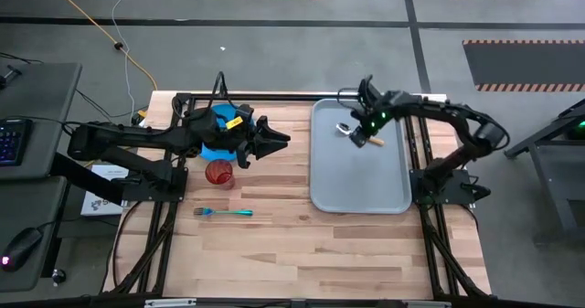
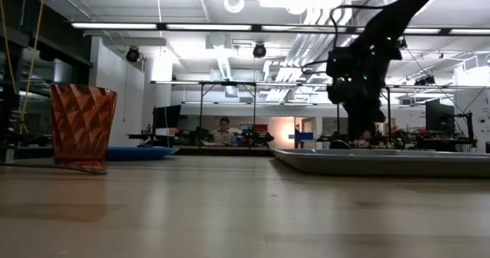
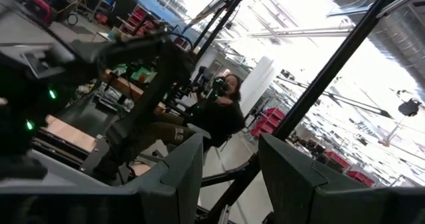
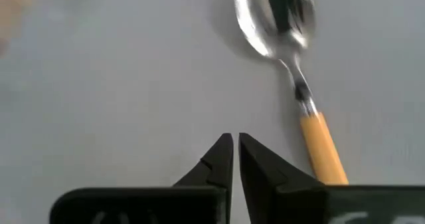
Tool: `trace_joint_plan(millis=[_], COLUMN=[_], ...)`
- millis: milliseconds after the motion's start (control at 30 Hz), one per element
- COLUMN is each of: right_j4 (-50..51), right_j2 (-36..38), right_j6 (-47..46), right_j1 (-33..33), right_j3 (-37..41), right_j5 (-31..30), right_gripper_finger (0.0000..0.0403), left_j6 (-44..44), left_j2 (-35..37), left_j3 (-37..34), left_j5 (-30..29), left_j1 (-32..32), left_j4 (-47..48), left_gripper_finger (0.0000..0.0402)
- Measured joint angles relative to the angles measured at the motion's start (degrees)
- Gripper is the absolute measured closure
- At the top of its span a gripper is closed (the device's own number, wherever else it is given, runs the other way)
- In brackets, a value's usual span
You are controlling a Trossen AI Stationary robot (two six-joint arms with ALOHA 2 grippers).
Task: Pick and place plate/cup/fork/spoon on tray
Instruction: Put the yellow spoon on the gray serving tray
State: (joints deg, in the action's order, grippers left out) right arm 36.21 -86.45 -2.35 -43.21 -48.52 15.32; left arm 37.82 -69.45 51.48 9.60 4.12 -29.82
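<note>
The spoon [image 4: 292, 71] lies on the grey tray [image 1: 358, 185], silver bowl and tan-orange handle flat on its floor; it also shows in the high view [image 1: 362, 136]. My right gripper [image 4: 236, 144] is shut and empty just beside the spoon's handle, above the tray's far end [image 1: 364, 125]. My left gripper [image 1: 280, 141] is open and empty, held level, its arm lying over the blue plate [image 1: 219, 130], which is mostly hidden. The red-orange cup [image 1: 219, 174] stands upright near the plate. The teal fork [image 1: 224, 213] lies flat on the table.
The tray takes up the table's right half; bare wood lies near the front edge. In the low view the cup [image 2: 83, 126] stands left, the plate's rim [image 2: 142, 152] behind it, the tray [image 2: 383, 160] right. A person sits far back in the room.
</note>
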Motion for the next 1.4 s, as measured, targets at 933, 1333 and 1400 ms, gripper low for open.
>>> trace_joint_plan(millis=[933,1333,1400], right_j4=[-8.0,-4.6,-4.6], right_j2=[1.1,1.0,1.0], right_j6=[-1.5,-2.9,-4.2], right_j1=[2.2,1.4,0.8], right_j3=[6.2,6.2,6.2], right_j5=[-5.2,-15.0,-16.4], right_gripper_finger=[0.0403,0.0403,0.0403], left_j6=[1.0,1.1,1.1], left_j2=[0.0,0.0,0.0], left_j3=[0.0,0.0,0.0], left_j5=[-4.0,-4.5,-4.5], left_j1=[0.0,0.0,0.0], left_j4=[0.0,0.0,0.0], left_gripper_finger=[0.0266,0.0266,0.0266])
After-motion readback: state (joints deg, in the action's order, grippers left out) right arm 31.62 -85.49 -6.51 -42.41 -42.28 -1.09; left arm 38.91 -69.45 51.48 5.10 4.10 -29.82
